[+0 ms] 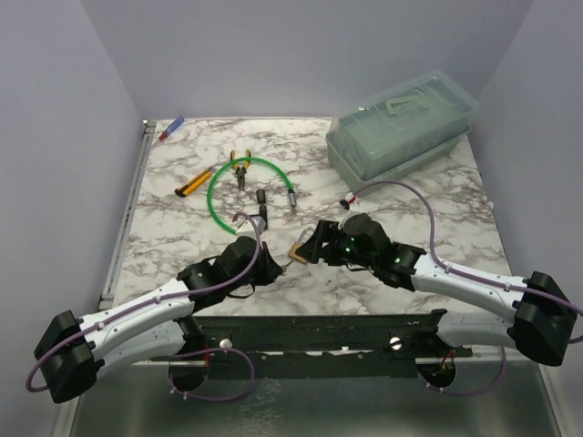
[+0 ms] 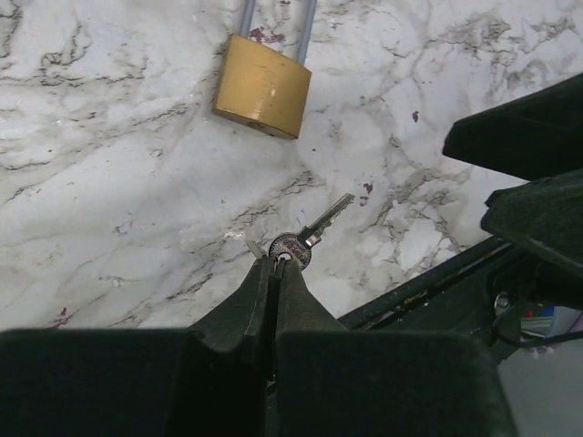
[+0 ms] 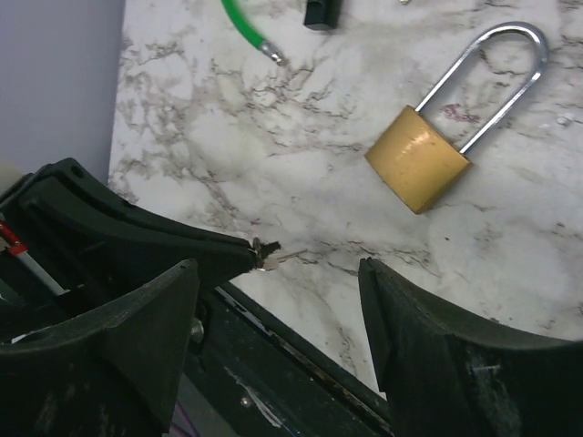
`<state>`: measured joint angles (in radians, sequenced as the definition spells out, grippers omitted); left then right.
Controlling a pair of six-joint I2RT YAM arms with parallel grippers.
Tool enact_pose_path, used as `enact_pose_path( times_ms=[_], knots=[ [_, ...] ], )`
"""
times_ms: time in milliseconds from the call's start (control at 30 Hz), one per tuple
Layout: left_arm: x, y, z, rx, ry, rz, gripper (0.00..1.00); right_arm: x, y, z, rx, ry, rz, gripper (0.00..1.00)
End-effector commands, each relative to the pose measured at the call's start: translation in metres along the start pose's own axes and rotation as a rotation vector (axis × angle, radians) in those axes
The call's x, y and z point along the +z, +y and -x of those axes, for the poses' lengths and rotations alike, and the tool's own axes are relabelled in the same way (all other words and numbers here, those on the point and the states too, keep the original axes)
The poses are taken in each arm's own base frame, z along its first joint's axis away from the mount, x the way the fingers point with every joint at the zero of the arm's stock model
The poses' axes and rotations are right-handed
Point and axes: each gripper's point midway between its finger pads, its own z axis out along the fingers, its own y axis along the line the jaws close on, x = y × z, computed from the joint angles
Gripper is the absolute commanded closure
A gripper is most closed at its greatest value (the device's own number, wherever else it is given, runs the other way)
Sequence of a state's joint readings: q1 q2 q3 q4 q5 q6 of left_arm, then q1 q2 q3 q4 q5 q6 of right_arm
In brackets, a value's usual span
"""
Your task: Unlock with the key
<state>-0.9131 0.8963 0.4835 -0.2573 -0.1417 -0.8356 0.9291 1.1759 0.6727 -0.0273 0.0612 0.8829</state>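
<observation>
Left claw (image 2: 276, 264) is pinched shut on the round head of the key (image 2: 319, 224). That hold makes sense, since it leaves the whole blade free to go into a lock. The right claw (image 3: 275, 273) has its fingers spread wide with nothing between them. It sits well above the marble table (image 1: 173, 228), close by the padlock (image 3: 417, 162). My guess is that it's there to pin the brass body down while the other arm pushes.

The padlock lies flat between the two arms. Its long shackle (image 2: 308, 20) points away from them and looks shut. The base faces the arms. That's where I'd expect the keyhole, though I can't make it out.

The key is near the lock but clear of it. Its blade angles off to one side rather than at the base, so I'd say it wants lining up first.
</observation>
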Motion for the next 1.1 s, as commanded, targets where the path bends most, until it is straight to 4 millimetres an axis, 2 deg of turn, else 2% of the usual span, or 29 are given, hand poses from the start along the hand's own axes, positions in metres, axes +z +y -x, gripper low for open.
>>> enact_pose_path(
  times_ms=[0, 167, 400, 500, 900, 1067],
  knots=[
    [-0.008, -0.020, 0.003, 0.049, -0.015, -0.101, 1.00, 0.003, 0.026, -0.003, -0.029, 0.029, 0.144, 0.25],
    [-0.013, -0.031, 0.006, 0.065, -0.031, -0.147, 1.00, 0.006, 0.034, -0.005, -0.034, 0.040, 0.186, 0.33],
    [-0.018, -0.040, 0.010, 0.074, -0.047, -0.178, 1.00, 0.011, 0.030, -0.011, -0.029, 0.064, 0.173, 0.39],
    [-0.020, -0.041, 0.011, 0.075, -0.052, -0.187, 1.00, 0.013, 0.025, -0.015, -0.026, 0.077, 0.159, 0.41],
    [-0.022, -0.044, 0.015, 0.076, -0.067, -0.194, 1.00, 0.016, 0.028, -0.022, -0.025, 0.112, 0.181, 0.65],
    [-0.023, -0.045, 0.016, 0.075, -0.074, -0.195, 1.00, 0.018, 0.027, -0.028, -0.017, 0.136, 0.184, 0.67]
  ],
)
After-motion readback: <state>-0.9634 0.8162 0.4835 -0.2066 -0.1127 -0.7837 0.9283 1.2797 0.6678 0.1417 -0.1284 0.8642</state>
